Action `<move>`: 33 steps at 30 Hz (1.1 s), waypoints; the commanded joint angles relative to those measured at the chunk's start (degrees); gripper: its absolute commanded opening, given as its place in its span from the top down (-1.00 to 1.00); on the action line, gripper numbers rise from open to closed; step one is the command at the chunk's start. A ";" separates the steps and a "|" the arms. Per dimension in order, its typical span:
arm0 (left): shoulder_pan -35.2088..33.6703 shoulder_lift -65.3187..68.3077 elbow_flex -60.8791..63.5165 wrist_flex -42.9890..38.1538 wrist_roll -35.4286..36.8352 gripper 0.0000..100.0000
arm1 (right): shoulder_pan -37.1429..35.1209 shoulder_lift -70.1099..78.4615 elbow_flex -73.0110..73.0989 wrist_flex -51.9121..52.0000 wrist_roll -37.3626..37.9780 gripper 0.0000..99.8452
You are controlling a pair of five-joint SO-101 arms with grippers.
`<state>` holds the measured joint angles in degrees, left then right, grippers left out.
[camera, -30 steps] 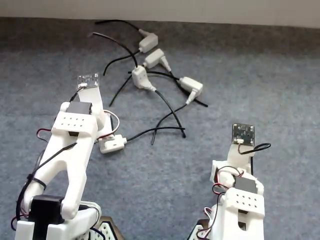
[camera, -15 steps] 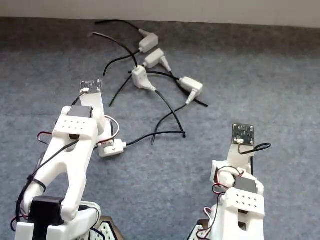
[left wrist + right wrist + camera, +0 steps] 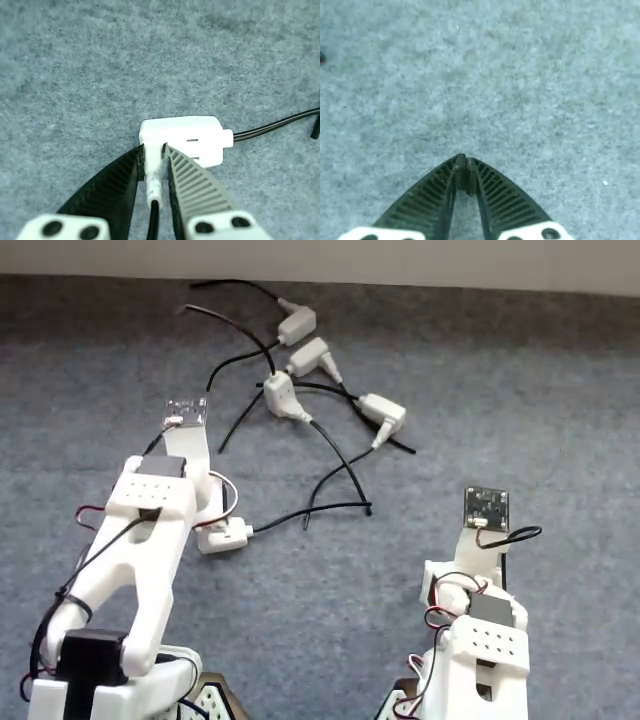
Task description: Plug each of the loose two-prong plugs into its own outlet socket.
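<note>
A white plug (image 3: 154, 182) is gripped by the left pincer (image 3: 153, 150), touching the socket block (image 3: 182, 137) just ahead, toward the tabletop's (image 3: 560, 390) near left. The block is laid crosswise. The right pincer (image 3: 465, 172) is clenched, empty.

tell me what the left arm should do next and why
Probably open the left gripper and back straight off. It is shut on a plug whose front end sits against the socket with no prong showing between them, so the plug looks seated, though I can't be sure. The other plugs farther off are already in their sockets.
</note>
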<state>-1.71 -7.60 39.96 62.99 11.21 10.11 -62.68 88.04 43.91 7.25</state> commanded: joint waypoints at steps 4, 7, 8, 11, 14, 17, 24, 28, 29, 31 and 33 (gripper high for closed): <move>-4.00 2.24 -7.34 5.98 -3.43 0.89 | -0.57 -0.31 -0.13 -0.84 -0.70 0.99; -7.69 2.24 -14.55 12.22 -3.43 0.80 | -0.66 -0.31 -0.13 -0.84 -0.70 0.99; -8.75 2.24 -17.27 14.24 -3.43 0.79 | -0.66 -0.31 -0.13 -0.84 -0.70 0.99; -11.12 2.24 -25.89 21.54 -3.52 0.77 | -0.66 -0.40 -0.13 -0.84 -0.70 0.99; -11.47 2.24 -34.86 29.45 -3.60 0.77 | -0.66 -0.48 -0.13 -0.84 -0.70 0.99; -11.47 2.24 -43.03 35.52 -5.27 0.77 | -0.66 -0.48 -0.22 -0.66 -0.70 0.99; -21.49 2.42 -51.56 37.45 -7.56 0.69 | -3.38 -0.22 -0.75 1.19 -0.44 0.82; -31.16 2.86 -52.09 36.31 -11.43 0.56 | -8.75 -0.13 -4.00 2.15 -0.35 0.73; -33.45 2.86 -51.56 35.43 -12.66 0.54 | -10.07 -0.13 -5.76 3.38 -0.35 0.72; -37.76 2.86 -49.89 33.32 -15.21 0.52 | -13.23 -0.13 -10.51 6.73 -0.35 0.71; -41.71 2.86 -47.60 30.59 -17.05 0.52 | -16.92 -0.04 -16.48 10.95 -0.35 0.69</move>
<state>-38.11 -4.53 -8.92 97.10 -3.65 -0.35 -62.68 83.12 48.57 7.25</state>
